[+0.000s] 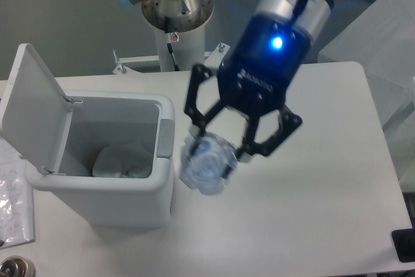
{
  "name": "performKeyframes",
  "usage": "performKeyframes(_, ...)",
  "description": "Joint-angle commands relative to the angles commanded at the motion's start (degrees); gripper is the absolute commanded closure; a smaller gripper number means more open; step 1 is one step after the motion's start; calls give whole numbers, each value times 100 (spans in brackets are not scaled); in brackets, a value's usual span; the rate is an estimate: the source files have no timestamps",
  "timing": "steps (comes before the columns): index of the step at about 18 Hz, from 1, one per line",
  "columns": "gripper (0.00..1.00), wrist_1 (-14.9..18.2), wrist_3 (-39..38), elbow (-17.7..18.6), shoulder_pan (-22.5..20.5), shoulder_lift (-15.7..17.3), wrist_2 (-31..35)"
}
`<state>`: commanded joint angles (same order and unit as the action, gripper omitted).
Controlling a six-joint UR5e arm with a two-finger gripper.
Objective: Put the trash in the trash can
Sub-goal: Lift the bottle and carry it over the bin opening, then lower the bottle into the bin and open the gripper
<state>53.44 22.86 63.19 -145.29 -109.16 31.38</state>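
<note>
My gripper hangs high above the table, just right of the trash can, and is shut on a crushed clear plastic bottle that points its end toward the camera. The trash can is a white bin with its lid swung open to the left. Inside it lies a crumpled clear wrapper. The bottle sits level with the can's right wall, outside the opening.
A clear bag with printed paper lies at the left edge beside the can. A dark round object sits at the bottom left corner and a black object at the bottom right. The robot base stands behind.
</note>
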Motion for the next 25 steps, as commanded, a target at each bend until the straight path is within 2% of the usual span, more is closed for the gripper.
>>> performKeyframes(5, 63, 0, -9, 377, 334, 78, 9)
performKeyframes(9, 62, -26, 52, 878, 528, 246, 9)
performKeyframes(14, 56, -246, 193, 1169, 695, 237, 62)
performKeyframes(21, 54, -272, 1184, 1915, 800, 404, 79)
performKeyframes(22, 48, -272, 1308, 2003, 792, 430, 79)
performKeyframes(25, 12, -272, 1607, 2127, 792, 466, 79)
